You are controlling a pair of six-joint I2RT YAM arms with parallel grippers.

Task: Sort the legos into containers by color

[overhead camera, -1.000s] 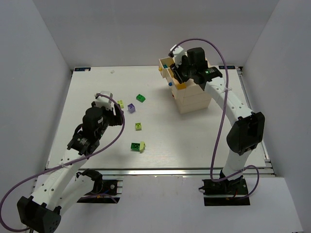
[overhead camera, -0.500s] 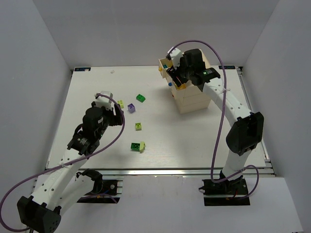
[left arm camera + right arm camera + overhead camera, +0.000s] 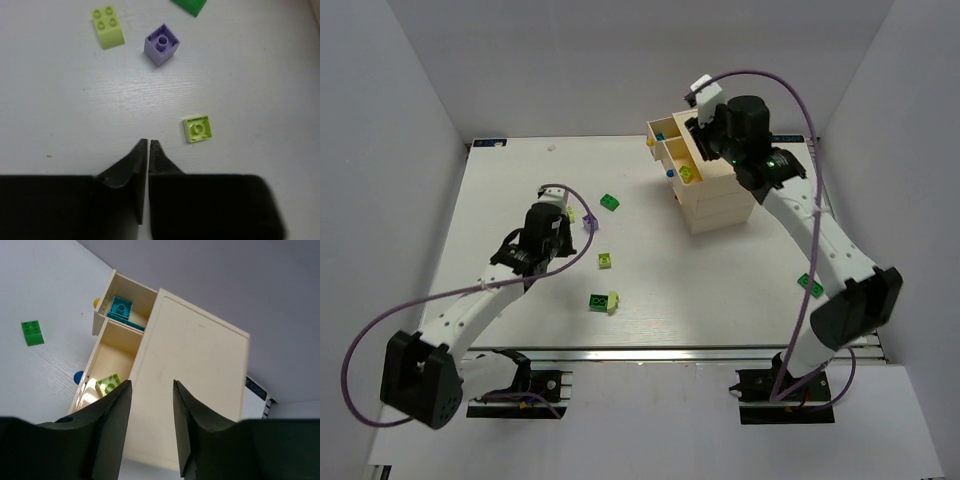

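Fingers (image 3: pixel 127 162) of left gripper (image 3: pixel 149 142) together, empty, near pale green brick (image 3: pixel 198 128), right gripper (image 3: pixel 151 384) parted, empty, above chest (image 3: pixel 200 350)

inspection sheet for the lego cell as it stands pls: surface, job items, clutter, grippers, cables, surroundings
Surface: white table, no spills seen.
Job's things: cream chest, two top drawers open, one holding a blue brick, the other a yellow-green brick. Loose on the table: green brick, purple brick, pale yellow-green brick, flat yellow-green brick, green-and-pale pair, second green brick beside the right arm.
Clutter: one white speck near the far edge.
Grippers: left gripper shut, empty, over bare table; right gripper open, empty, above the chest.
Cables: purple left cable and right cable loop off their arms.
Surroundings: plain white walls.
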